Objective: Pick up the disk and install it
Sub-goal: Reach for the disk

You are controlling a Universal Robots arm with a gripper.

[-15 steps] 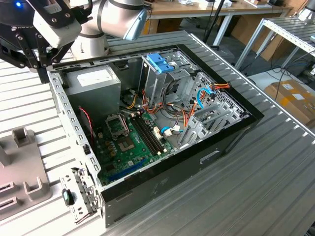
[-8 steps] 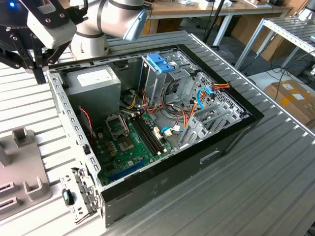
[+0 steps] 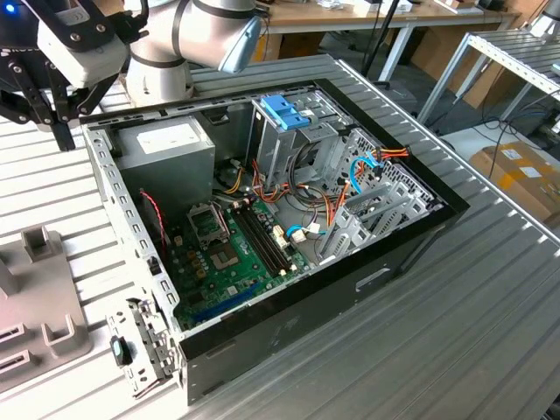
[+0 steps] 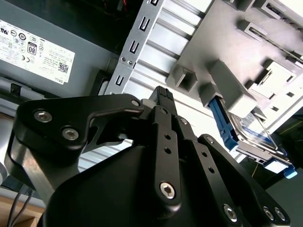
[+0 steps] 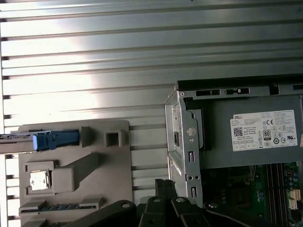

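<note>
Gripper hung closed, empty; I judged it should open and square to the disk at the fixture's edge.

White sticker w/ small print, on grey PSU box

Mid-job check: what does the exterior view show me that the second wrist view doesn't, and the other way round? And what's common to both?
Exterior view: the inside of the open case, with the motherboard, the drive cage carrying a blue bracket, and orange and blue cables.
Second wrist view: the disk in its blue carrier, slotted into the grey fixture and not held by the gripper.
Shared: the gripper, the grey fixture, the power supply with its white sticker, and the ribbed table.
</note>
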